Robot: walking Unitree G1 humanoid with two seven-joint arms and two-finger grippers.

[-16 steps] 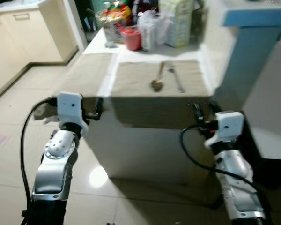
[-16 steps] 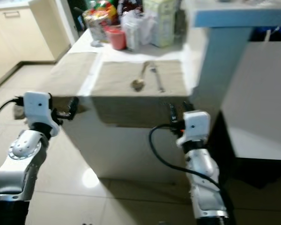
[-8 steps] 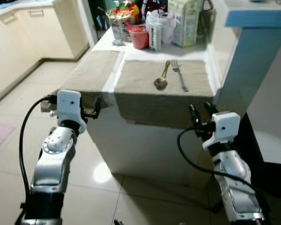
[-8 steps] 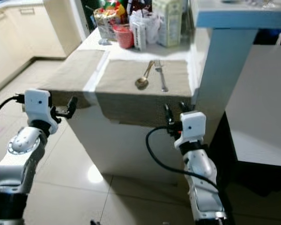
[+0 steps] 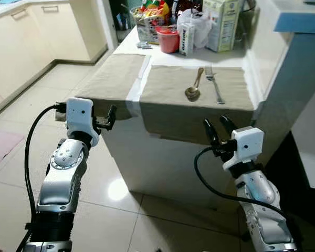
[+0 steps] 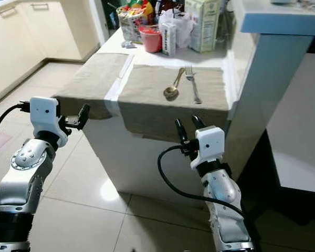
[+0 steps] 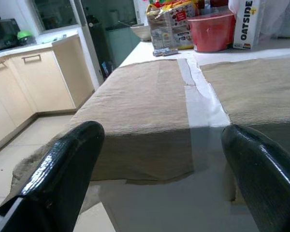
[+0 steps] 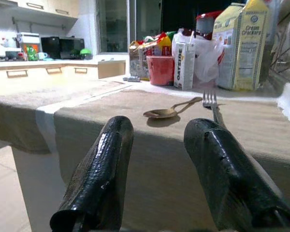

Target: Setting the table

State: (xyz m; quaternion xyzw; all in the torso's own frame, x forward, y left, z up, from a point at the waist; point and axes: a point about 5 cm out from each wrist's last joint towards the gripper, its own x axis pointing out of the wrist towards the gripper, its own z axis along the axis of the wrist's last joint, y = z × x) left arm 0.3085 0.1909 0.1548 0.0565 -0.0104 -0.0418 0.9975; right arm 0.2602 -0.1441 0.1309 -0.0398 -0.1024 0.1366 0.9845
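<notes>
A spoon (image 5: 193, 90) and a fork (image 5: 213, 84) lie side by side on the right beige placemat (image 5: 163, 89), which hangs over the white table's near edge. A second placemat (image 5: 113, 79) lies bare to its left. My left gripper (image 5: 110, 116) is open and empty just before the left mat's front corner, with the mat ahead between its fingers (image 7: 63, 169). My right gripper (image 5: 215, 123) is open and empty just before the right mat's edge. It points at the spoon (image 8: 164, 112) and fork (image 8: 212, 104).
At the table's far end stand a red cup (image 5: 169, 39), cartons (image 5: 223, 18) and snack bags (image 5: 149, 16). A blue-topped counter (image 5: 299, 21) rises close on the right. Cream cabinets (image 5: 21, 37) line the left, with tiled floor (image 5: 21, 131) between.
The whole view has shifted as I moved: the table looks nearer and sits further right. Both grippers have moved and turned a little, and spoon and fork lie as before.
</notes>
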